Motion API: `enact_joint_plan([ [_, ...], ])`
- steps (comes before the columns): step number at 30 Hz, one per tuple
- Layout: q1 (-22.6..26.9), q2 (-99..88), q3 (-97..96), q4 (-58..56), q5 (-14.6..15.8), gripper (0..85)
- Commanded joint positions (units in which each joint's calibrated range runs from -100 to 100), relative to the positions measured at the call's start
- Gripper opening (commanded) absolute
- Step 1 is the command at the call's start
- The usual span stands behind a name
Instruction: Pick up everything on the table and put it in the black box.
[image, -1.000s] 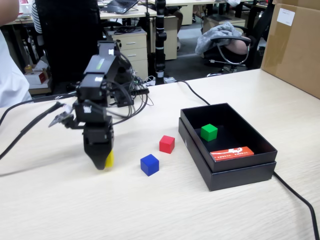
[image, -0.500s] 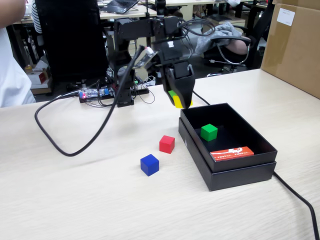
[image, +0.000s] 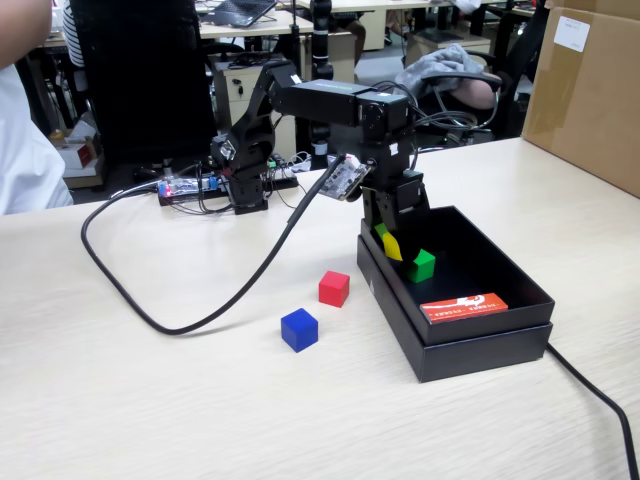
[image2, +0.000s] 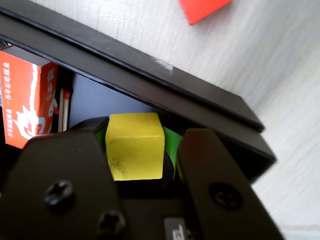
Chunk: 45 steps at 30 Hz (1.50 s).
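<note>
The yellow cube (image2: 135, 146) sits clamped between the jaws of the gripper (image: 390, 243), just over the black box's (image: 470, 345) far left corner, beside the green cube (image: 421, 265) inside. On the table (image: 150, 400) to the left lie the red cube (image: 334, 288) and, nearer, the blue cube (image: 299, 329).

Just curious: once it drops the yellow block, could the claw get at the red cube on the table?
Probably yes. The red cube sits alone on open table, apart from the blue cube and the black box, so nothing blocks it.

Black arm (image: 330, 100) (screws showing) trailing a black cable (image: 200, 300).
</note>
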Motion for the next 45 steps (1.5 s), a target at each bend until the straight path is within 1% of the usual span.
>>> enact_joint_plan([
  [1, -0.7, 0.4, 3.3, -0.3, 0.0, 0.9],
  [6, -0.2, 1.4, 1.5, -0.4, 0.5, 1.3],
  [8, 0.0, 1.5, 0.6, -0.9, 0.5, 12.5],
  [9, 0.1, 2.0, 0.5, -1.0, 0.5, 13.8],
  [11, 0.2, 2.1, 0.3, -1.0, 0.5, 13.8],
  [14, 0.1, 0.7, -0.1, -1.1, 0.7, 27.5],
  [17, -0.2, -1.9, -0.3, -1.2, 1.1, 34.0],
  [20, -0.6, -5.6, -0.9, -1.2, 1.2, 38.4],
  [25, -1.6, -14.9, -0.6, -1.1, 1.1, 39.5],
  [31, -4.2, -27.1, -2.3, -1.1, 0.6, 39.5],
  [35, -6.6, -34.5, -8.3, -1.1, -1.1, 42.2],
  [40, -10.0, -40.8, -18.0, -1.1, -3.4, 47.5],
  [41, -11.4, -42.1, -22.2, -0.9, -4.4, 48.9],
  [45, -13.4, -40.4, -24.9, 0.1, -5.5, 49.6],
])
